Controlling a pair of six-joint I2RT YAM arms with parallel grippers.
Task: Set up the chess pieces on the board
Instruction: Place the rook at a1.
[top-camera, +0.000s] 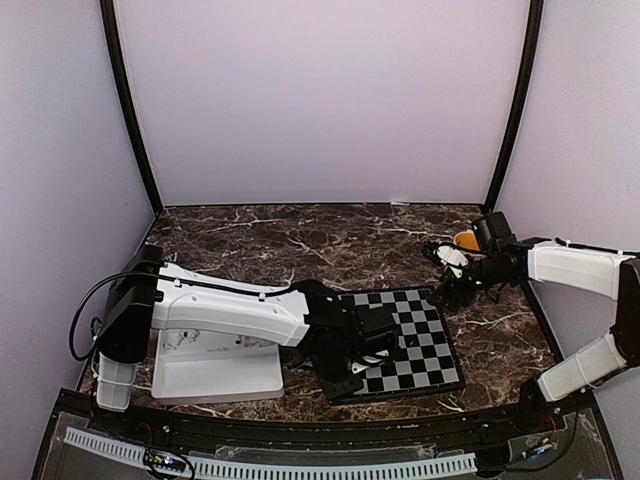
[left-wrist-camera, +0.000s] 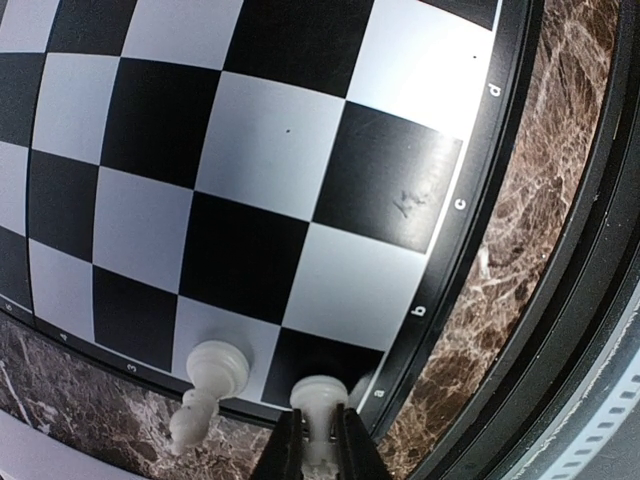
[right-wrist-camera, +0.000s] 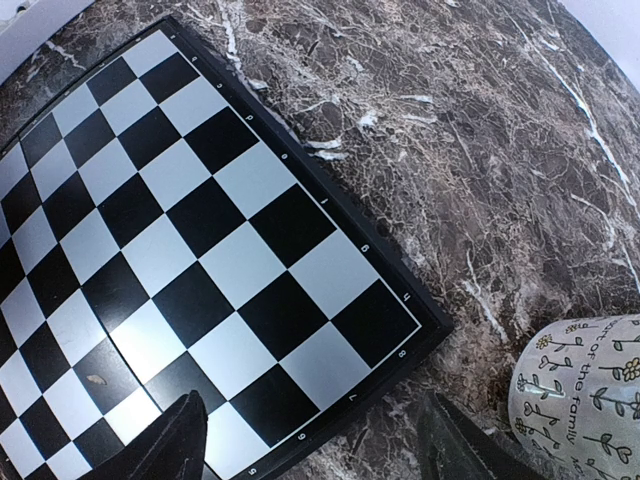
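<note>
Left claw (left-wrist-camera: 320, 452) is clamped on a white chess piece (left-wrist-camera: 318, 398), its long axis in line with the fingers and its base over the near corner square of the board (left-wrist-camera: 250, 150). A second white piece (left-wrist-camera: 214, 368) stands just beside it. Right claw (right-wrist-camera: 315, 445), jaws apart and empty, hovers at the far board edge.

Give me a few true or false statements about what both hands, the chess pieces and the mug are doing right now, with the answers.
1. The left hand is shut on a white chess piece at a corner of the board. True.
2. The right hand holds a black piece. False: it is open and holds nothing.
3. A second white piece sits on the board beside the held one. True.
4. The mug stands on the board. False: it stands on the marble table, off the board, near the right hand.
</note>
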